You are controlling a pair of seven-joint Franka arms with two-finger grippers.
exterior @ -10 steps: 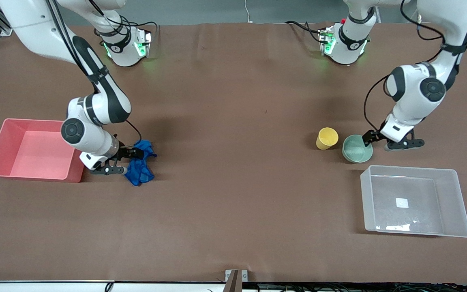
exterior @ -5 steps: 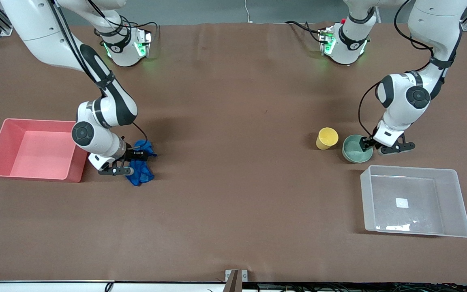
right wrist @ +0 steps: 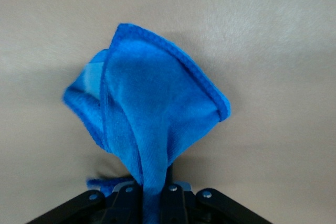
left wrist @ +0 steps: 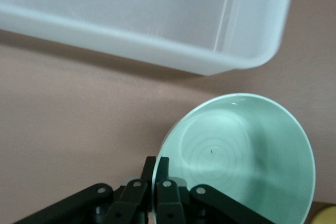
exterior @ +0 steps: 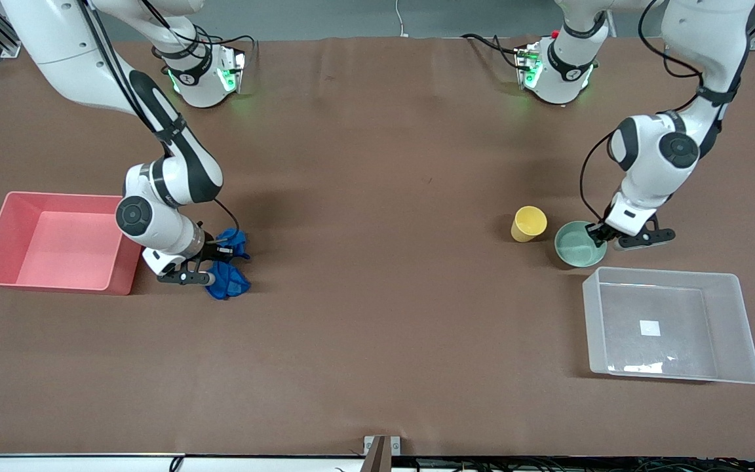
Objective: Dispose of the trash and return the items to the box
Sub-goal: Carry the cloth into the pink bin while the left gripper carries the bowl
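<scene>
My right gripper [exterior: 212, 257] is shut on the blue rag [exterior: 228, 274], next to the pink bin; in the right wrist view the rag [right wrist: 152, 108] runs up from between the fingers [right wrist: 173, 195]. My left gripper [exterior: 595, 235] is shut on the rim of the mint-green bowl [exterior: 575, 244], one finger inside and one outside, as the left wrist view [left wrist: 156, 171] shows on the bowl [left wrist: 241, 156]. The yellow cup [exterior: 528, 223] stands beside the bowl. The clear box [exterior: 672, 324] lies nearer the front camera than the bowl and shows in the left wrist view [left wrist: 157, 51].
A pink bin [exterior: 56, 240] sits at the right arm's end of the table, beside the right gripper. A brown cloth [exterior: 377, 262] covers the table.
The right gripper has closed on the rag and bunched it up. The left gripper has moved onto the bowl's rim and shifted the bowl slightly toward the clear box.
</scene>
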